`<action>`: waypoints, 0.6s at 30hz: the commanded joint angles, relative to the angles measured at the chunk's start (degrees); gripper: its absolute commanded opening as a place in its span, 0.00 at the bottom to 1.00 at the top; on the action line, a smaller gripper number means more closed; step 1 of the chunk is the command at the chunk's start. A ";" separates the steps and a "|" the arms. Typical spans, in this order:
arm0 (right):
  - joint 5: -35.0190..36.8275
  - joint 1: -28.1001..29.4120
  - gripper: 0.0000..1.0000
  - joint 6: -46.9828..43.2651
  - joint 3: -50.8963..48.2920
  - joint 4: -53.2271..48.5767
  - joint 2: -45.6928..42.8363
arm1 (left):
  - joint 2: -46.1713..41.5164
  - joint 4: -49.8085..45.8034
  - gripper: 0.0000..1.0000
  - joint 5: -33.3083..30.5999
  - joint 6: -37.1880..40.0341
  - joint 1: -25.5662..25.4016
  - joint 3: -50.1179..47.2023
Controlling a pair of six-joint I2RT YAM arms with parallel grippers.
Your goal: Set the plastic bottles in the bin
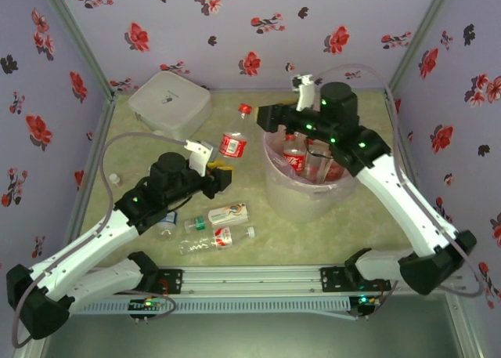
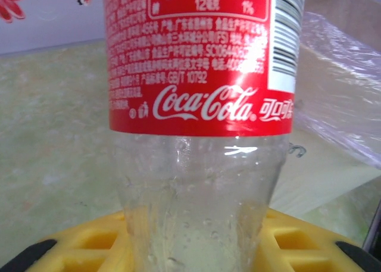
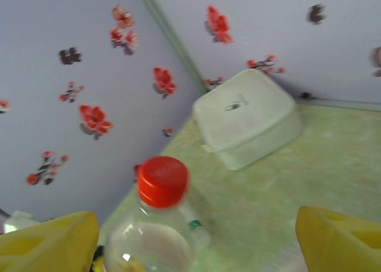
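My left gripper (image 1: 219,172) (image 2: 196,239) is shut on the clear base of a plastic bottle (image 1: 232,143) (image 2: 199,63) with a red Coca-Cola label and a red cap. It holds the bottle above the table, just left of the bin (image 1: 293,201) (image 2: 345,87). The bin is a pale bucket lined with a pink bag, and several bottles (image 1: 313,160) lie inside it. My right gripper (image 1: 270,119) (image 3: 196,224) hangs open over the bin's far left rim, and the held bottle's red cap (image 3: 162,180) shows beyond its yellow fingers (image 3: 56,242). Three more bottles (image 1: 227,214) (image 1: 215,239) (image 1: 166,229) lie on the table near my left arm.
A flat white lidded box (image 1: 170,103) (image 3: 247,117) stands in the far left corner. Flowered walls close the table on three sides. Grey cables loop from both arms.
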 commanded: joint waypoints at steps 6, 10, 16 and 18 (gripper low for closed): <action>-5.79 1.65 0.64 2.54 3.92 6.78 6.67 | 0.39 2.89 0.00 1.52 2.24 -0.54 0.17; -7.13 1.88 0.57 3.72 4.10 6.94 8.07 | 0.38 3.33 0.00 1.51 2.36 -0.51 -0.16; -7.70 1.92 0.30 4.27 4.66 6.88 8.82 | 0.95 3.99 0.00 0.99 2.20 -0.51 -0.36; -7.52 1.97 0.23 4.18 5.41 6.70 8.58 | 0.69 4.40 0.16 0.48 1.86 -0.51 -0.58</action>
